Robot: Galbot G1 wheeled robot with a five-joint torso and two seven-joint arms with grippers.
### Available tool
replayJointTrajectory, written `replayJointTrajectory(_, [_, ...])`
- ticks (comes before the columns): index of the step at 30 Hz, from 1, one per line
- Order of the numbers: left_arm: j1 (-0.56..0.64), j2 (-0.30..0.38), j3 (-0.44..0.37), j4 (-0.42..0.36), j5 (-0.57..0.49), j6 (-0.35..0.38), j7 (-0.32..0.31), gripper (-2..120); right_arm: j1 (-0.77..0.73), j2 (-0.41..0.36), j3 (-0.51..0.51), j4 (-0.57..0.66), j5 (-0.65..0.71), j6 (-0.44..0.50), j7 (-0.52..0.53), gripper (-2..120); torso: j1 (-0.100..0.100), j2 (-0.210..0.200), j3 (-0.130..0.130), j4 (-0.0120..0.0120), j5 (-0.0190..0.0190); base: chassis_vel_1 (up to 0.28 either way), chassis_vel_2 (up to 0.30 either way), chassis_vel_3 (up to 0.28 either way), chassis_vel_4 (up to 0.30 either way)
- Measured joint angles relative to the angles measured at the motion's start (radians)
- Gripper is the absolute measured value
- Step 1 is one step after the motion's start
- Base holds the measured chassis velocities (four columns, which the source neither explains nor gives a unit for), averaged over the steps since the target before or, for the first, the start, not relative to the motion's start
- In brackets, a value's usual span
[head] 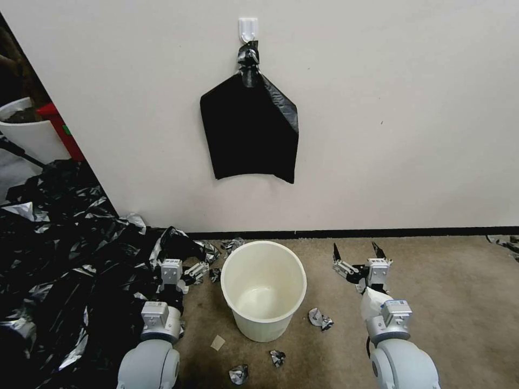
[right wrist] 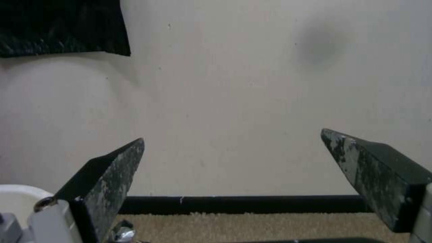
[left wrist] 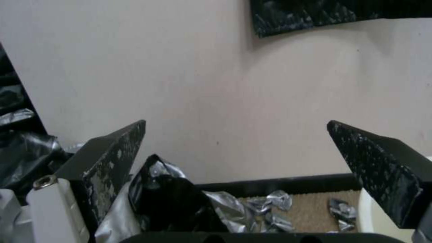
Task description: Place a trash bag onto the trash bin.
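Status: not begun by the look of it; the bin (head: 263,290) stands bare on the carpet, unlined.
Bin: one, between the arms.
Bag (head: 175,243): one hanging on the wall above the bin, more in a pile to the left, ungrasped.
Left end effector (head: 190,268): one, jaws apart, empty.
Right end effector (head: 356,253): one, jaws apart, empty.

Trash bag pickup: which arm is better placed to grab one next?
Probably the left. The left gripper, fingers open, is in the air, nearer the pile of black trash bags left of the trash bin. The right gripper is open over bare carpet.
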Motion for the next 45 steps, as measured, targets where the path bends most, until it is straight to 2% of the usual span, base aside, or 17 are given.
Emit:
replayJointTrajectory(10, [0.000, 0.002, 0.000, -0.001, -0.005, -0.001, -0.002, 100, -0.002, -0.001, -0.001, 0.004, 0.002, 0.003, 0.008, 100, 0.000, 0.000, 0.000, 0.0001, 0.0000, 0.000, 0.000, 0.000, 0.000])
replayJointTrajectory(12, [-0.004, 0.020, -0.003, -0.016, -0.055, -0.012, -0.038, 100, -0.025, -0.013, -0.013, 0.046, 0.020, 0.040, 0.079, 100, 0.000, 0.000, 0.000, 0.0001, -0.0006, 0.000, 0.000, 0.000, 0.000])
replayJointTrajectory(13, [-0.004, 0.020, -0.003, -0.016, -0.055, -0.012, -0.038, 100, -0.025, -0.013, -0.013, 0.046, 0.020, 0.040, 0.079, 100, 0.000, 0.000, 0.000, 0.0001, -0.0006, 0.000, 0.000, 0.000, 0.000])
replayJointTrajectory(18, [-0.019, 0.086, -0.023, -0.071, -0.220, -0.058, -0.173, 100, -0.078, -0.041, -0.041, 0.145, 0.065, 0.130, 0.246, 100, 0.000, 0.000, 0.000, 0.0000, -0.0001, 0.000, 0.000, 0.000, 0.000])
replayJointTrajectory(25, [-0.020, 0.093, -0.025, -0.077, -0.237, -0.066, -0.189, 100, -0.078, -0.055, -0.050, 0.151, 0.060, 0.166, 0.256, 100, 0.000, 0.000, 0.000, -0.0006, -0.0002, 0.000, 0.000, 0.000, 0.000])
replayJointTrajectory(27, [-0.014, 0.093, -0.043, -0.081, -0.196, -0.090, -0.169, 100, -0.043, -0.087, -0.065, 0.116, 0.017, 0.230, 0.196, 100, 0.000, 0.000, 0.000, 0.0005, 0.0001, 0.000, 0.000, 0.000, 0.000])
replayJointTrajectory(28, [-0.014, 0.093, -0.043, -0.081, -0.196, -0.090, -0.169, 100, -0.043, -0.087, -0.065, 0.116, 0.017, 0.230, 0.196, 100, 0.000, 0.000, 0.000, 0.0005, 0.0001, 0.000, 0.000, 0.000, 0.000])
replayJointTrajectory(31, [0.007, 0.088, -0.097, -0.087, -0.061, -0.163, -0.098, 100, -0.028, -0.101, -0.070, 0.098, -0.004, 0.260, 0.169, 100, 0.000, 0.000, 0.000, 0.0001, 0.0000, 0.000, 0.000, 0.000, 0.000])
replayJointTrajectory(33, [0.008, 0.088, -0.100, -0.088, -0.057, -0.171, -0.093, 100, -0.022, -0.104, -0.075, 0.092, -0.002, 0.267, 0.162, 100, 0.000, 0.000, 0.000, -0.0001, 0.0001, 0.000, 0.000, 0.000, 0.000])
replayJointTrajectory(35, [0.024, 0.078, -0.101, -0.092, -0.044, -0.228, -0.039, 100, 0.034, -0.129, -0.112, 0.023, 0.037, 0.314, 0.095, 100, 0.000, 0.000, 0.000, -0.0006, -0.0006, 0.000, 0.000, 0.000, 0.000])
replayJointTrajectory(36, [0.024, 0.078, -0.101, -0.092, -0.044, -0.228, -0.039, 100, 0.034, -0.129, -0.112, 0.023, 0.037, 0.314, 0.095, 100, 0.000, 0.000, 0.000, -0.0006, -0.0006, 0.000, 0.000, 0.000, 0.000])
replayJointTrajectory(38, [0.049, 0.060, -0.105, -0.098, -0.024, -0.304, 0.033, 100, 0.099, -0.154, -0.150, -0.045, 0.075, 0.358, 0.025, 100, 0.000, 0.000, 0.000, 0.0008, 0.0011, 0.000, 0.000, 0.000, 0.000])
replayJointTrajectory(39, [0.060, 0.049, -0.108, -0.098, -0.018, -0.318, 0.047, 100, 0.115, -0.156, -0.163, -0.062, 0.085, 0.363, 0.014, 100, 0.000, 0.000, 0.000, -0.0002, -0.0011, 0.000, 0.000, 0.000, 0.000])
replayJointTrajectory(41, [0.070, 0.039, -0.112, -0.097, -0.012, -0.328, 0.057, 100, 0.139, -0.153, -0.188, -0.077, 0.090, 0.359, 0.006, 100, 0.000, 0.000, 0.000, 0.0003, -0.0006, 0.000, 0.000, 0.000, 0.000])
replayJointTrajectory(42, [0.075, 0.034, -0.117, -0.097, -0.010, -0.334, 0.060, 100, 0.150, -0.152, -0.199, -0.084, 0.093, 0.355, 0.005, 100, 0.000, 0.000, 0.000, 0.0002, 0.0013, 0.000, 0.000, 0.000, 0.000])
replayJointTrajectory(43, [0.080, 0.030, -0.120, -0.097, -0.009, -0.337, 0.061, 100, 0.155, -0.152, -0.206, -0.089, 0.095, 0.352, 0.005, 100, 0.000, 0.000, 0.000, 0.0003, -0.0003, 0.000, 0.000, 0.000, 0.000])
replayJointTrajectory(45, [0.082, 0.025, -0.121, -0.097, -0.008, -0.339, 0.062, 100, 0.158, -0.152, -0.211, -0.091, 0.096, 0.350, 0.005, 100, 0.000, 0.000, 0.000, 0.0000, -0.0008, 0.000, 0.000, 0.000, 0.000])
